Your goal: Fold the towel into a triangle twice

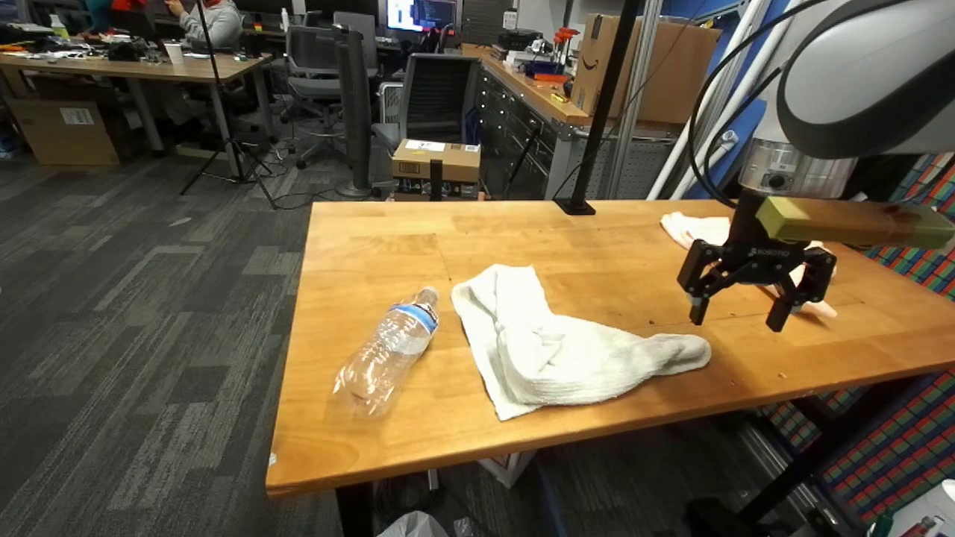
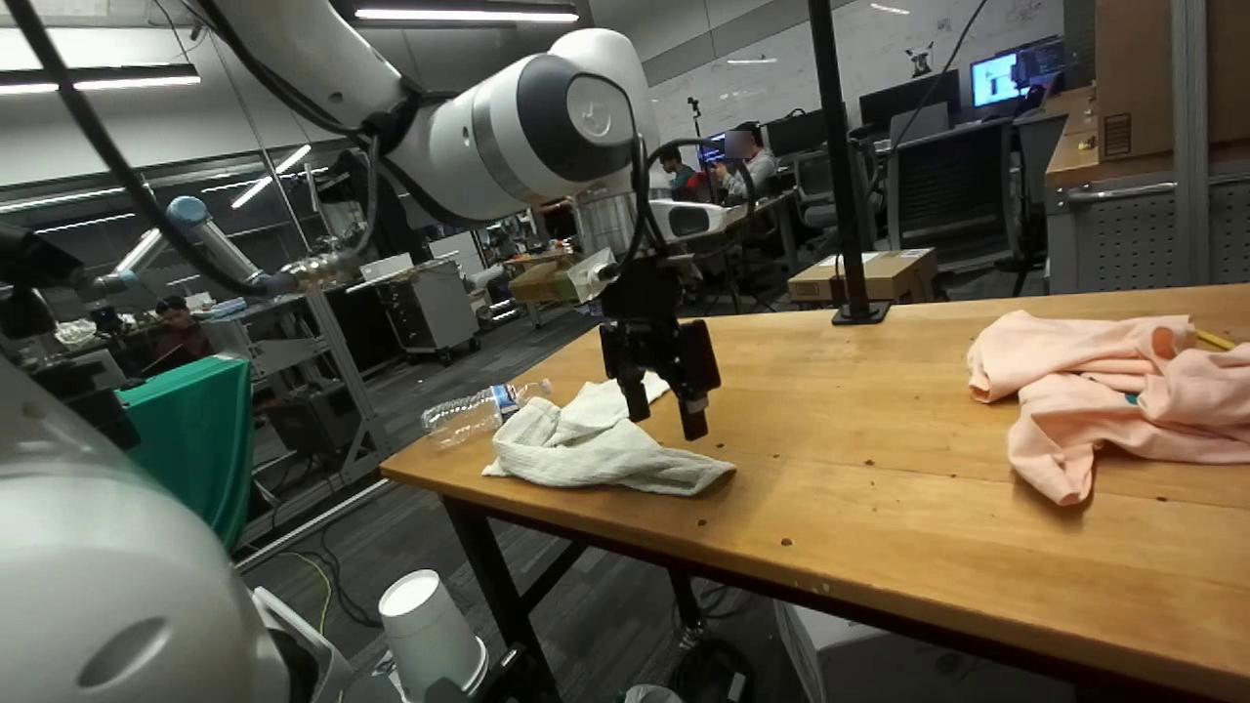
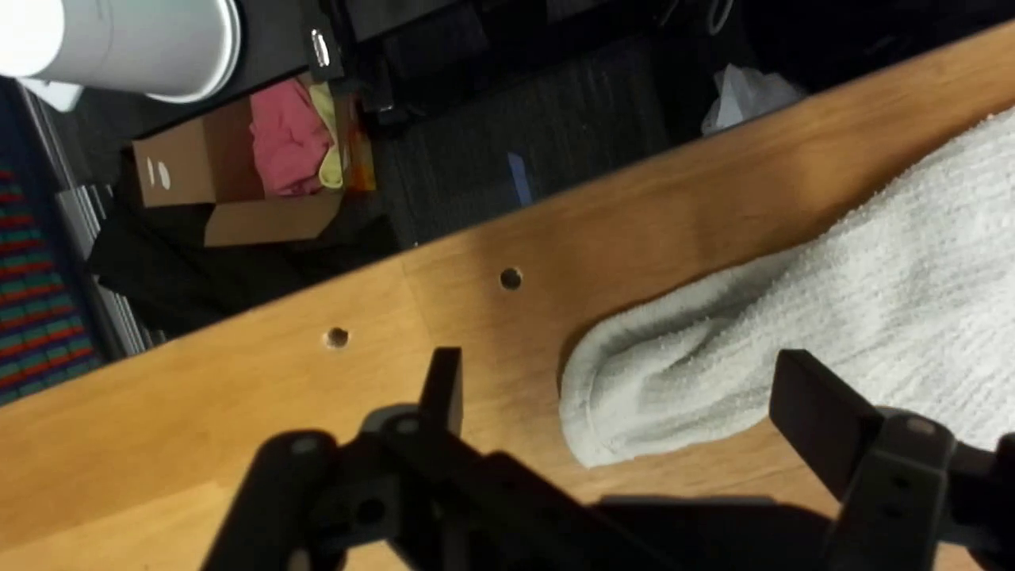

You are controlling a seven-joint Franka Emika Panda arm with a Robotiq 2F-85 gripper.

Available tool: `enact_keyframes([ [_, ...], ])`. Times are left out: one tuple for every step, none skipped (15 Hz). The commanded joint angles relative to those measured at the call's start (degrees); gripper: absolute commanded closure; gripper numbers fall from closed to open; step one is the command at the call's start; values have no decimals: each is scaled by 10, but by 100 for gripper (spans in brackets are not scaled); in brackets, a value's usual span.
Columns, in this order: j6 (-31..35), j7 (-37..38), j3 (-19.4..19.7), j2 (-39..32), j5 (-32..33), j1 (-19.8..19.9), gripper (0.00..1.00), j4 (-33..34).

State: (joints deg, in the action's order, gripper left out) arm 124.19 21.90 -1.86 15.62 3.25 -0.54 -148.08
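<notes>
One pincer (image 1: 737, 317) hangs over the surface (image 1: 612, 261), toward the near edge, its two fingers (image 3: 825, 420) spread wide with nothing in their hold.

One white towel (image 1: 556, 358) lies rumpled and bent beside the near edge, one corner just short of it, its narrow end pointing away from the left edge. One clear bottle (image 1: 388, 350) lies on its side between the towel and the left edge, neck toward the far edge, not touching the towel. Pink cloth (image 2: 1123, 391), one piece or more, I cannot tell, is heaped well apart from both, with one yellow stick (image 2: 1214, 339) just beside it.

The surface is plain wood; one black post (image 2: 859, 310) stands at its far edge, and the wrist view shows two round holes (image 3: 511, 278) by the near edge. Around it spreads grey carpet (image 1: 186, 298). Beyond the far edge sits a small box (image 1: 448, 160); farther off, a person (image 1: 215, 26) sits at a desk (image 1: 149, 72).

From the wrist, the towel's narrow end shows between the fingers and runs on behind one of them. In both exterior views the fingertips hang above the surface, clear of the towel.
</notes>
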Motion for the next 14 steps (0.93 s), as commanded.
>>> enact_keyframes([
  [28, -30, 4, 24, -42, 3, 0, -37],
  [37, -35, 4, 23, -49, 2, 0, -42],
  [44, -39, 3, 22, -55, 1, 0, -45],
  [56, -48, 2, 20, -61, -2, 0, -48],
  [71, -59, 2, 20, -68, -4, 0, -51],
  [89, -71, 1, 19, -73, -6, 0, -54],
  [107, -82, 0, 17, -73, -8, 0, -56],
  [125, -94, 0, 16, -74, -9, 0, -57],
  [139, -105, 1, 13, -74, -10, 0, -57],
  [150, -115, 2, 11, -76, -12, 0, -58],
  [160, -125, 3, 9, -77, -12, 0, -59],
  [168, -134, 4, 7, -77, -12, 0, -61],
  [175, -142, 6, 4, -78, -12, 0, -63],
  [181, -150, 8, 1, -79, -12, 0, -66],
])
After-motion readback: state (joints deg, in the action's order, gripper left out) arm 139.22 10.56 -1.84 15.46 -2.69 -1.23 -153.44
